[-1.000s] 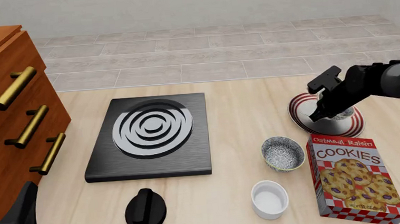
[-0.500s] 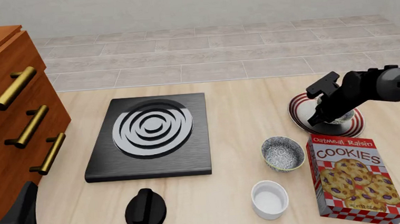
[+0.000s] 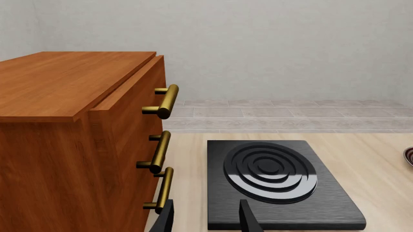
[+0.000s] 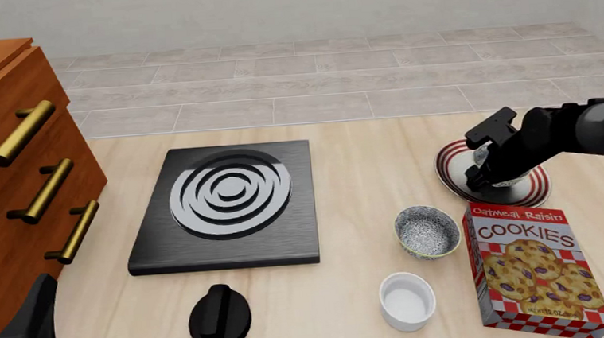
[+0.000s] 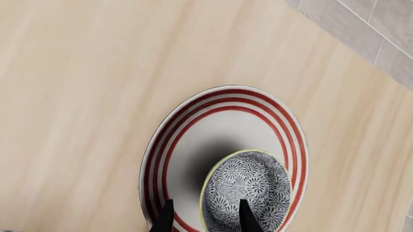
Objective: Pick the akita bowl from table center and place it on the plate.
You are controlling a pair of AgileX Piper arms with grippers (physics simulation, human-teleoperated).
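A pale wooden bench (image 4: 365, 156) carries a round white plate with red rim stripes (image 5: 193, 145) at far right. The small grey-white speckled akita bowl (image 5: 248, 191) sits on it, its rim pinched by the right claw (image 5: 203, 215). The left claw (image 3: 205, 220) hangs open, near left.

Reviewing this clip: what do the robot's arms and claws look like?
Both are matte black. The right arm has rounded, tube-like links with small white lettering near its edge, ending in a blocky claw. Each wrist view shows two slim, pointed black fingers. No cables show.
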